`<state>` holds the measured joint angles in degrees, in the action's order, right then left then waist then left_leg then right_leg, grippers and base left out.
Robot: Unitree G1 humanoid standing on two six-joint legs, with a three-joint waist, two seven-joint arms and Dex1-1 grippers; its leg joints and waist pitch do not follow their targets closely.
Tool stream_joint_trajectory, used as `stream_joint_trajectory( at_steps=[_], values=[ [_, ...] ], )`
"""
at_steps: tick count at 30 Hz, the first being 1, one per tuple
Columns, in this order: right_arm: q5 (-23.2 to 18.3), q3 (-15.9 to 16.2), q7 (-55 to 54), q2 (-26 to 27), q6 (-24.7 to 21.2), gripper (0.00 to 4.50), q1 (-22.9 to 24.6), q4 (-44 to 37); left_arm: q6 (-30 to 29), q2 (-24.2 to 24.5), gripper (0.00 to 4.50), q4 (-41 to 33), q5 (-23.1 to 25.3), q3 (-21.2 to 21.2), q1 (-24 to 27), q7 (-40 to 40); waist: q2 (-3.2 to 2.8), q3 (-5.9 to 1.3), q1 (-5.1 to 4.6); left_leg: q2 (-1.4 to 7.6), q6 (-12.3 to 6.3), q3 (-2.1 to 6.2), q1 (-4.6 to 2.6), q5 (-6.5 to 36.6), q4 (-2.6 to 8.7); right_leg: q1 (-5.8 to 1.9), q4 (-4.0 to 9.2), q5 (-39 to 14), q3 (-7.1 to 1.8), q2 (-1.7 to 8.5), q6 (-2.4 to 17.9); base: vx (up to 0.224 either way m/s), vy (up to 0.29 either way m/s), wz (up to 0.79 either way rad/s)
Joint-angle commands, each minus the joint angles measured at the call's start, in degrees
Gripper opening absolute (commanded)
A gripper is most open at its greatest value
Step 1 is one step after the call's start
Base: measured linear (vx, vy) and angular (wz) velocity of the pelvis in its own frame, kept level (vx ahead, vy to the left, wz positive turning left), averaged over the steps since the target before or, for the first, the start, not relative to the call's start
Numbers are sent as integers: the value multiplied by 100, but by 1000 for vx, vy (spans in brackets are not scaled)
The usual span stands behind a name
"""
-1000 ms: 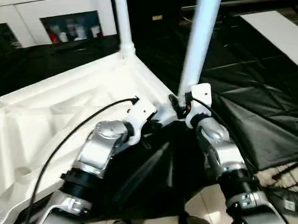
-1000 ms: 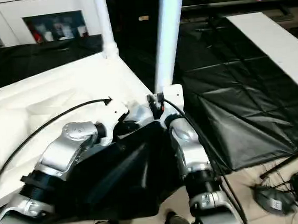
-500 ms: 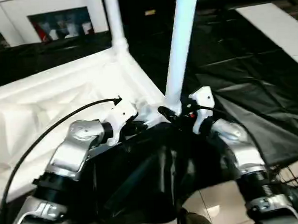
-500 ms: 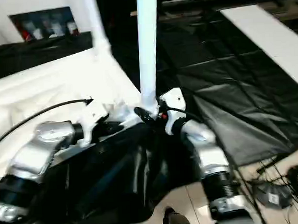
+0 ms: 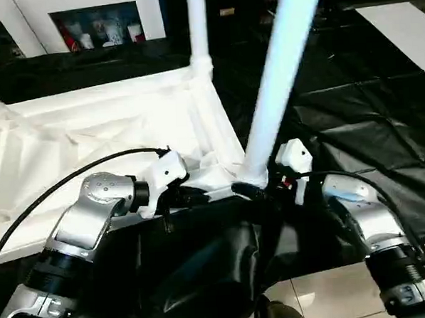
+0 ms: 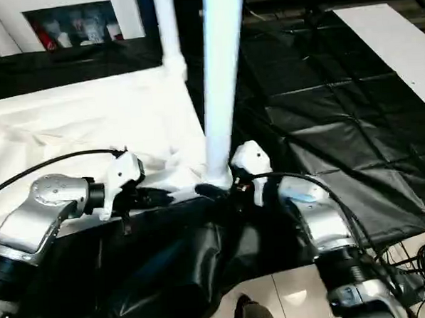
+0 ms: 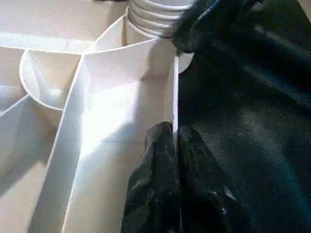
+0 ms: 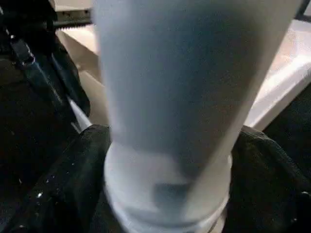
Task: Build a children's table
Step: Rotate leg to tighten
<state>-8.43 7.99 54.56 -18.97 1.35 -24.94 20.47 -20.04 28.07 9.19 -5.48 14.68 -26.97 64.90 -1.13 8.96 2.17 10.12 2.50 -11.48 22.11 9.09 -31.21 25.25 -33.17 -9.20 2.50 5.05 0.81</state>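
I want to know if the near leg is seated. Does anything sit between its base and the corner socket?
Nothing visible does: the near leg goes straight into the corner socket, with the right gripper around its base.

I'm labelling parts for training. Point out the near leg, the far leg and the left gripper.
near leg (image 5: 279, 77), left eye view, mid-shaft.
far leg (image 5: 197, 24), left eye view, shaft.
left gripper (image 7: 175, 141), left wrist view, fingertips on the rim.
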Motion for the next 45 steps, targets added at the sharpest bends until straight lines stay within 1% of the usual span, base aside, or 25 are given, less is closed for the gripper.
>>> stream_joint_trajectory(
  at_steps=[1,3,4,5,7,8,11,13,15,20,25,27,28,29,30,31,32,33,34,35,38,40,42,43,45],
  values=[
    [-4,48,122,-36,121,389,-27,-30,-32,5,0,8,-125,230,132,254,45,-341,-12,273,-664,77,-125,994,287,-329,310,-975,-242,267,1529,0,0,0],
    [-2,49,147,-32,140,389,-33,-4,-31,7,0,9,-121,228,132,257,51,-356,-13,264,-716,81,-110,850,275,-345,287,-765,-240,267,1555,0,0,0],
    [14,63,178,-32,202,373,-34,64,-31,14,0,6,-111,223,139,257,64,-360,-16,260,-751,77,-105,787,269,-350,281,-690,-238,267,1569,0,0,0],
    [18,73,200,-39,215,373,-30,86,-27,18,0,8,-104,221,141,254,60,-364,-14,259,-769,78,-101,758,264,-352,272,-655,-238,271,1579,0,0,0],
    [22,99,226,-58,239,363,-23,106,-30,19,0,13,-98,215,143,250,64,-364,-15,256,-812,79,-94,716,260,-361,272,-644,-233,271,1593,0,0,0],
    [22,105,233,-64,244,343,-22,111,-29,19,0,16,-96,214,143,247,64,-362,-15,257,-824,77,-97,720,259,-356,275,-654,-233,270,1593,0,0,0],
    [18,92,245,-63,257,331,-34,133,-41,27,0,13,-101,216,140,236,64,-355,-15,259,-831,79,-96,733,260,-354,283,-742,-232,273,1574,0,0,0],
    [20,81,245,-57,268,300,-49,157,-41,31,0,16,-105,220,138,232,66,-363,-14,258,-836,78,-99,698,256,-355,274,-698,-233,269,1581,0,0,0],
    [15,77,243,-52,281,284,-67,188,-40,33,0,26,-107,223,134,231,69,-365,-15,257,-856,77,-97,667,252,-356,268,-652,-232,268,1596,0,0,0],
    [-5,82,245,-30,288,276,-92,242,-22,26,0,64,-99,224,117,221,72,-364,-19,255,-873,76,-96,672,247,-357,270,-685,-230,270,1608,0,0,0],
    [-27,77,150,41,127,274,-44,236,-18,6,0,76,-94,211,113,179,72,-363,-24,254,-853,80,-93,697,251,-359,274,-742,-229,267,1585,0,0,0],
    [-11,6,-177,182,-53,274,-20,290,-52,-88,0,127,-45,171,96,-32,70,-359,-26,256,-841,80,-95,726,254,-355,278,-787,-230,269,1580,0,0,0],
    [29,-54,-487,307,-152,274,-10,354,-99,-183,0,183,6,134,76,-244,51,-360,-32,262,-829,80,-94,726,254,-348,276,-787,-234,272,1592,0,0,0],
    [102,-177,-1129,578,-310,274,32,436,-174,-384,0,280,97,74,50,-647,57,-341,-39,262,-762,80,-94,815,270,-338,305,-952,-233,271,1562,0,0,0],
    [102,-177,-1129,578,-310,274,32,436,-174,-384,0,280,97,74,50,-647,58,-331,-44,267,-632,94,-101,972,292,-333,337,-1248,-231,282,1500,0,0,0],
    [192,-290,-1865,916,-484,273,119,432,-315,-665,0,369,186,2,41,-1155,61,-338,-51,255,-524,108,-95,1098,302,-349,351,-1505,-226,292,1400,0,0,0],
    [196,-297,-1918,942,-498,273,126,431,-328,-687,0,374,192,-4,41,-1193,56,-316,-62,269,-468,103,-100,1124,319,-325,367,-1571,-236,281,1343,0,0,0],
    [204,-313,-2037,999,-530,273,142,428,-360,-737,0,385,203,-16,42,-1278,49,-299,-65,270,-394,106,-126,1362,334,-294,416,-1900,-243,291,1253,0,0,0],
    [219,-335,-2304,1164,-609,273,192,400,-416,-860,0,396,245,-28,56,-1482,54,-309,-67,258,-324,120,-113,1400,346,-309,413,-2049,-240,293,1156,0,0,0],
    [219,-335,-2304,1164,-609,273,192,400,-416,-860,0,396,245,-28,56,-1482,58,-294,-70,259,-299,122,-119,1513,360,-284,442,-2184,-246,289,1070,0,0,0],
    [356,-535,-3761,1942,-951,273,247,560,-692,-1477,0,589,483,-126,31,-2559,55,-281,-82,255,-223,123,-116,1601,375,-256,457,-2290,-261,278,971,0,0,0],
    [381,-634,-4277,2219,-1020,272,199,704,-772,-1704,0,682,566,-156,-10,-2932,61,-257,-84,235,-115,147,-145,1924,405,-222,519,-2831,-254,287,772,0,0,0],
    [389,-690,-4471,2327,-1057,272,174,743,-788,-1779,0,708,604,-162,-26,-3034,46,-244,-99,232,-80,161,-145,2109,418,-188,558,-3069,-255,290,608,0,0,0],
    [377,-682,-4544,2444,-1081,272,149,793,-815,-1858,0,739,649,-157,-54,-3143,64,-247,-98,221,-69,173,-148,2225,425,-184,577,-3212,-244,287,481,0,0,0],
    [434,-584,-4569,2582,-1050,272,134,833,-850,-1964,0,758,715,-148,-97,-3261,56,-218,-105,218,-42,184,-160,2410,436,-138,616,-3451,-245,291,334,0,0,0]
  ],
)
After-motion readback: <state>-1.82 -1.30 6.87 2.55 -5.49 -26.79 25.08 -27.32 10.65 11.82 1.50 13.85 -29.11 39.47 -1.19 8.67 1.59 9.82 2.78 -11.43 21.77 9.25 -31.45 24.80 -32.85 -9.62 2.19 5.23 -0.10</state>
